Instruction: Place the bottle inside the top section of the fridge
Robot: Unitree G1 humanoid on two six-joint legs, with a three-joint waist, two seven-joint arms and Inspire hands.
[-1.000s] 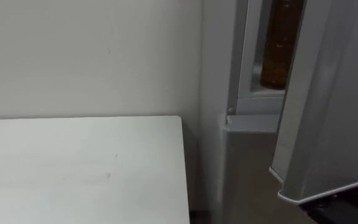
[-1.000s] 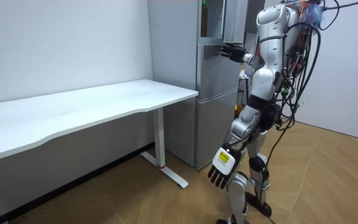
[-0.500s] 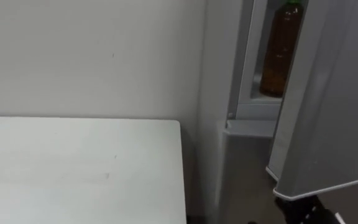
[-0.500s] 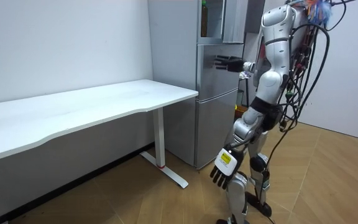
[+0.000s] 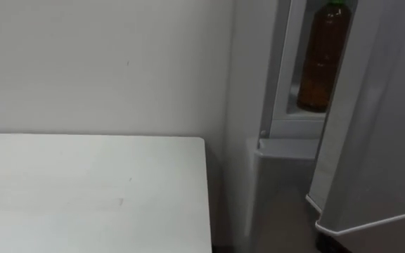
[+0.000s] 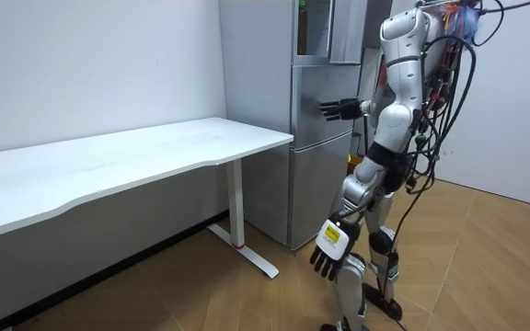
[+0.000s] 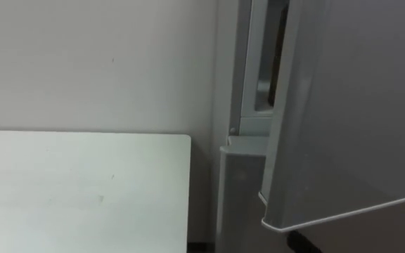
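1. Bottle point(image 5: 323, 60): upright in upper fridge point(image 5: 248, 70), 1 o'clock, behind part-open door point(image 5: 378, 126).
2. Right robot hand point(image 6: 339, 108): released, fingers straight, outstretched before the fridge front.
3. Left robot hand point(image 6: 331, 250): released, hanging at side.
4. Table point(image 5: 83, 190): 8 o'clock.

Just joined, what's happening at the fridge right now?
The bottle already stands inside the upper fridge, whose door is partly open. The robot stands facing it, beside the table. Its right hand is held out open and empty near the fridge front; its left hand hangs open at its side.
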